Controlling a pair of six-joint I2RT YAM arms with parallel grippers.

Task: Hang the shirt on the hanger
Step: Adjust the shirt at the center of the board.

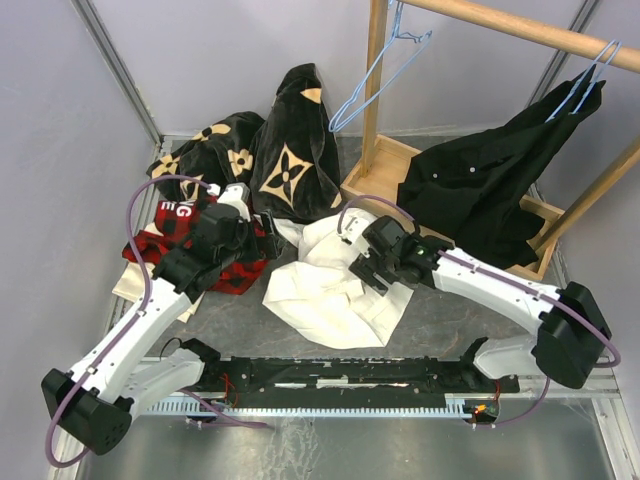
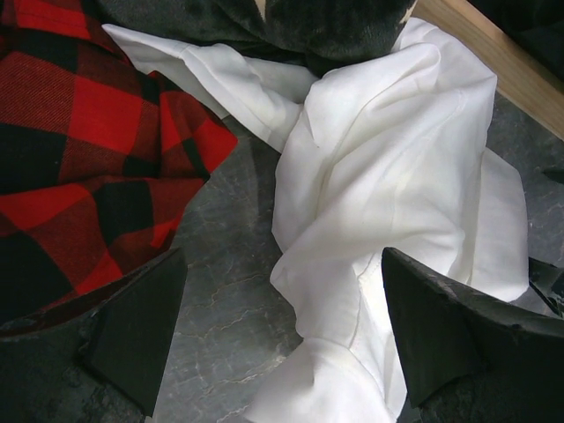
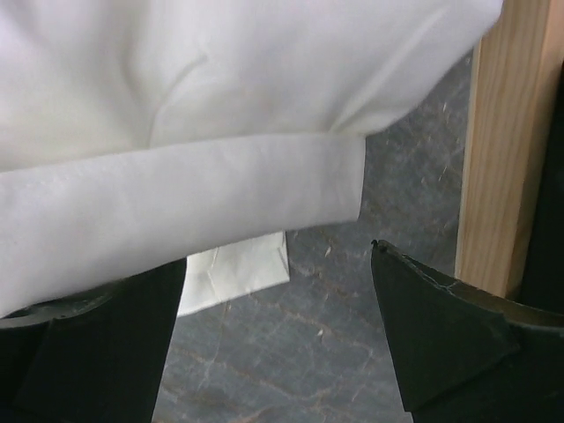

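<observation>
On the table, between both arms, lies the white shirt (image 1: pixel 330 290), all crumpled. A red-and-black plaid shirt (image 1: pixel 190 250) touches its left side. A black garment with tan flowers (image 1: pixel 290 140) lies over its far edge. The left gripper (image 2: pixel 282 300) is wide open over the shirt, holding nothing. The right gripper (image 3: pixel 278 264) is open too, low by the shirt's right side, next to the wooden rack (image 1: pixel 375 110). The blue hanger (image 1: pixel 375 80) hangs on the rack, well behind the shirt.

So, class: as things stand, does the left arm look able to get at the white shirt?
Probably yes. The left arm's fingers stand open right above the white shirt, with only the black garment lying over that cloth's far edge. The red plaid shirt sits off to one side, not in the way.
</observation>
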